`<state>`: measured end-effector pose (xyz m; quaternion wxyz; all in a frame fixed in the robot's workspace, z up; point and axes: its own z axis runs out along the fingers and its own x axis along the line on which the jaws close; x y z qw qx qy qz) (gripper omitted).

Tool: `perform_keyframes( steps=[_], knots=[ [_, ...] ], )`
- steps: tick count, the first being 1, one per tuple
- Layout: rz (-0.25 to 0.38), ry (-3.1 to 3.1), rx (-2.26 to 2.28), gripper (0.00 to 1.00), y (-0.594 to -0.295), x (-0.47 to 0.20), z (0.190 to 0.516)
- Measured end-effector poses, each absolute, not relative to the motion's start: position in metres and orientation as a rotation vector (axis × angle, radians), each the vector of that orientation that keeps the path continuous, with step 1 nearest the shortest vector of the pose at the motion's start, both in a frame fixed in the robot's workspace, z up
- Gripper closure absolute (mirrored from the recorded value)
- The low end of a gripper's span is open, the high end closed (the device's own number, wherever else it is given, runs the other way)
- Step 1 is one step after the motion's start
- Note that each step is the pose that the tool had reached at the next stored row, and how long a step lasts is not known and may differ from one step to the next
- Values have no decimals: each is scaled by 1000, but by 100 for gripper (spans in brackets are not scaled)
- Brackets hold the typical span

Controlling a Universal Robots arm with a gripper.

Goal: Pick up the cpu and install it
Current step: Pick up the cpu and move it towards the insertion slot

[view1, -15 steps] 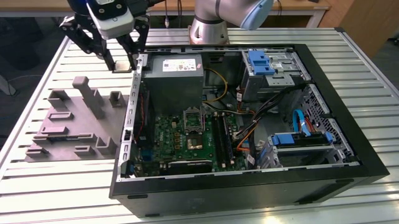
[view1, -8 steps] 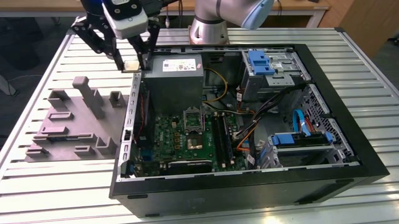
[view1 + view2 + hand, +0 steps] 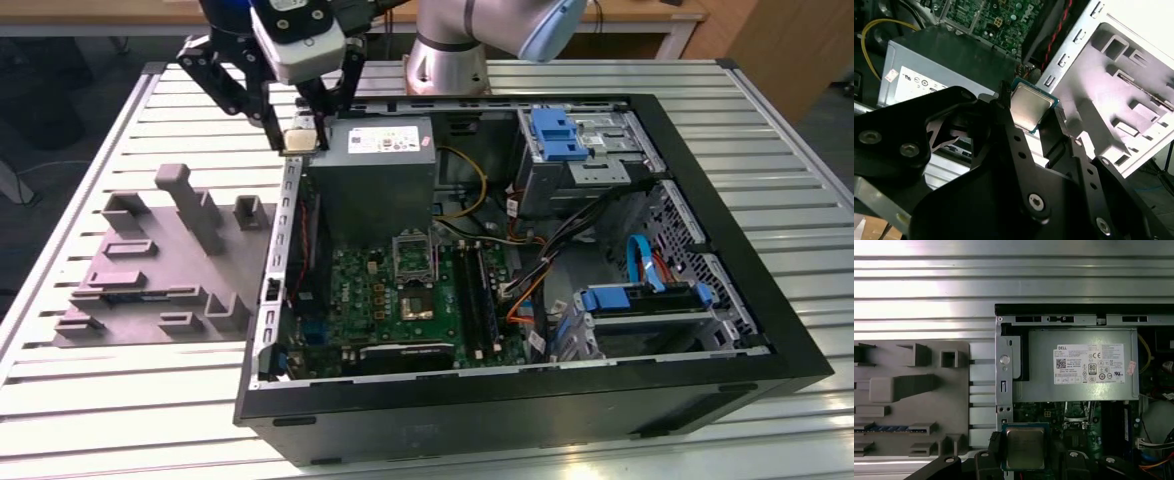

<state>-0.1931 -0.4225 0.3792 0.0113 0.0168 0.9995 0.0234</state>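
Gripper: black two-fingered gripper [image 3: 1030, 111], seen in both wrist views and in the exterior view [image 3: 304, 135]. Its fingers [image 3: 1002, 97] press on opposite edges of the chip and pinch it between them.
Held item: cpu [image 3: 1025, 449], a small flat square chip with a silvery metal top and a thin green rim. It is clear of any surface, above the computer case, near the case wall on the exterior view's left.
Landmark: computer case [image 3: 754, 250], a large black tower lying flat with its open side up.
Case, far end: power supply [image 3: 380, 170], a big grey metal box with a white label, just beside the held chip.
Case, floor: motherboard [image 3: 380, 300], a green circuit board, nearer the exterior camera than the grey box.
Case, on the board: socket [image 3: 414, 258], a metal-framed rectangle with a dark centre, well apart from the held chip.
Outside the case: tray [image 3: 160, 270], a grey moulded fixture with upright blocks and slots, beside the case wall on the exterior view's left.
Under the case: table [image 3: 120, 400], a slatted aluminium surface.
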Motion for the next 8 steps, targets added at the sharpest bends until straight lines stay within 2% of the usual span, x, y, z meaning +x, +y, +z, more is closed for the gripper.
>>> perform_keyframes(
  steps=[8],
  knots=[
    [73, 3118, 53, 53, -423, -183, 379]
  ],
)
